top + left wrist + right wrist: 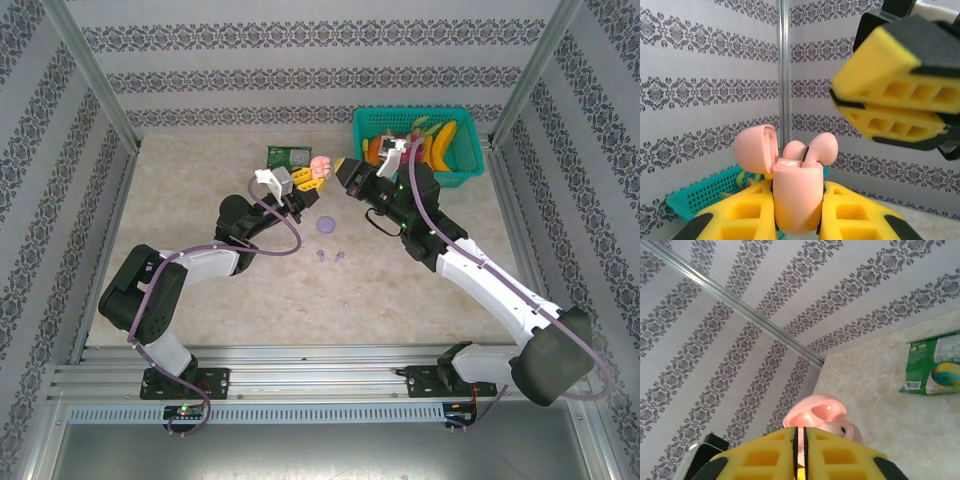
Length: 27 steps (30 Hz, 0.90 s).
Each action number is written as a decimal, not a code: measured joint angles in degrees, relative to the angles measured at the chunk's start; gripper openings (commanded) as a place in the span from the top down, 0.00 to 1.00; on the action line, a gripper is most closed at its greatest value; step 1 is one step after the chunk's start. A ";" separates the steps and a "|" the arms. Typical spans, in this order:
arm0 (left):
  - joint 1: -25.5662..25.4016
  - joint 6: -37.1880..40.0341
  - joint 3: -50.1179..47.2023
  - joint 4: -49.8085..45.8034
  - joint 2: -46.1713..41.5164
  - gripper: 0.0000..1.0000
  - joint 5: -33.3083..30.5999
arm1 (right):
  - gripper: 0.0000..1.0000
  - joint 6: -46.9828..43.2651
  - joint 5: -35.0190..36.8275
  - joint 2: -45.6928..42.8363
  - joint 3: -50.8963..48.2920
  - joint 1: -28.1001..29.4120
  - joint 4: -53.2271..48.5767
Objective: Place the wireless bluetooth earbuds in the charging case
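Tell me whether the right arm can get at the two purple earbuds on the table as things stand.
Probably yes. The purple earbuds lie bare on the table, nothing over them. But the right pincer is raised by the pink case and shut, so it must open first.

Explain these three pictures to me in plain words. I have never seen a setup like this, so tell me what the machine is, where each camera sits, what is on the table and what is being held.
These are two robot arms bolted at the near edge of a table. The overhead picture comes from a fixed camera above and behind them. The other two come from cameras on the wrists, so each shows its own yellow fingers up close.

The left gripper clamps a pale pink charging case with its lid flipped open and two pink earbuds sticking up out of it. The right gripper is closed just beside the case; whether it pinches anything is unclear.

On the table lie a round lilac case, two tiny lilac earbuds, a green packet and a teal basket holding bananas.
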 measured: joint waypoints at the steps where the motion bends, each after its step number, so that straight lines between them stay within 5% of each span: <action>1: 0.00 0.00 0.00 0.00 0.00 1.00 0.00 | 0.91 0.04 0.00 0.11 -0.11 0.00 -0.17; 27: 0.04 0.00 -0.02 -0.02 0.00 1.00 -1.01 | 0.99 0.13 -0.17 4.37 1.18 3.06 -0.02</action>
